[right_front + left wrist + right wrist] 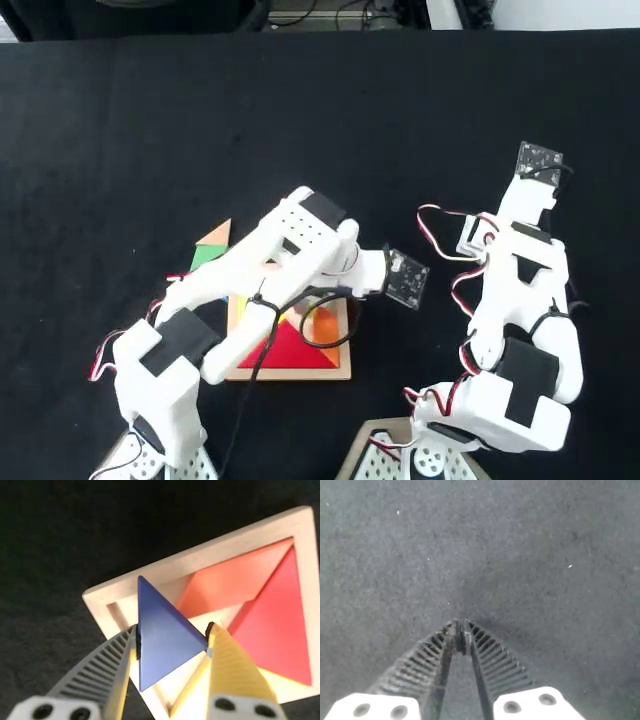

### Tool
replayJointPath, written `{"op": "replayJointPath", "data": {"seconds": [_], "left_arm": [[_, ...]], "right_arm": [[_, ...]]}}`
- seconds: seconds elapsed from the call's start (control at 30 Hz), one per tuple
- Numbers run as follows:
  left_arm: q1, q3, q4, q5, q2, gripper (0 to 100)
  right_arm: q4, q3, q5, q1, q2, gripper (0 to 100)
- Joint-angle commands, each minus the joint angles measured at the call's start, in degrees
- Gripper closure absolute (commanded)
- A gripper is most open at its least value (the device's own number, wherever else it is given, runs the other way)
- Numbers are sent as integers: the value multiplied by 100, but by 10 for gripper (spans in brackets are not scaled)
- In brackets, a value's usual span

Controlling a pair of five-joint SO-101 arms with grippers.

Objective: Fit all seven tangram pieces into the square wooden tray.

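The square wooden tray (200, 555) lies on the black table under my left arm. A red triangle (280, 625) and an orange parallelogram (225, 585) lie flat inside it. My left gripper (170, 632) is shut on a blue triangle (160, 640), held tilted over a bare corner of the tray. In the high view the tray (290, 374) shows its red triangle (290, 350). A green piece (205, 257) and an orange piece (216, 236) lie on the cloth just beyond the tray's far left corner. My right gripper (460, 630) is shut on nothing, just above bare cloth.
The right arm (520, 290) stands folded to the right of the tray, well apart from it. A wrist camera board (406, 277) juts out from the left arm. Black cloth covers the whole table, with open room at the back and left.
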Motion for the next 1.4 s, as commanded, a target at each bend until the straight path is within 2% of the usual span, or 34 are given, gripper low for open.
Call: {"op": "replayJointPath", "data": {"seconds": [0.0, 0.13, 0.2, 0.33, 0.53, 0.63, 0.7, 0.8, 0.9, 1.03, 1.13, 1.27, 1.37], "left_arm": [[40, -312, -44, -70, -44, 831], [31, -374, -35, 44, -53, 831], [-22, -602, -26, 598, -53, 831], [-145, -1174, -18, 2514, -53, 831], [-31, -1288, 105, 6576, -237, 832], [-92, -980, 53, 8404, -695, 885], [-198, -734, 70, 9336, -1108, 937], [-286, -189, 62, 10365, -1873, 948], [-233, 541, -62, 10927, -2488, 913], [-725, 1640, -1301, 11138, -2796, 866], [-752, 2211, -1767, 11446, -2743, 862], [-338, 2343, -1793, 11508, -2690, 861], [268, 2448, -1582, 11516, -2716, 861]], "right_arm": [[-97, -356, -35, 44, -13, 987], [-97, -347, -26, 44, -13, 987], [-97, -347, -18, 44, -13, 987], [-97, -347, -9, 35, -13, 987], [-88, -347, -9, 35, -13, 987], [-105, -286, -9, 35, -31, 987], [-105, -286, -9, 35, -31, 987], [-97, -286, -9, 35, -31, 987], [-97, -286, -9, 35, -22, 987], [-97, -277, 0, -141, -31, 987], [-105, -259, 0, -149, -40, 987], [-123, -259, 0, -167, -31, 987], [-123, -277, 0, -176, -22, 987]]}}
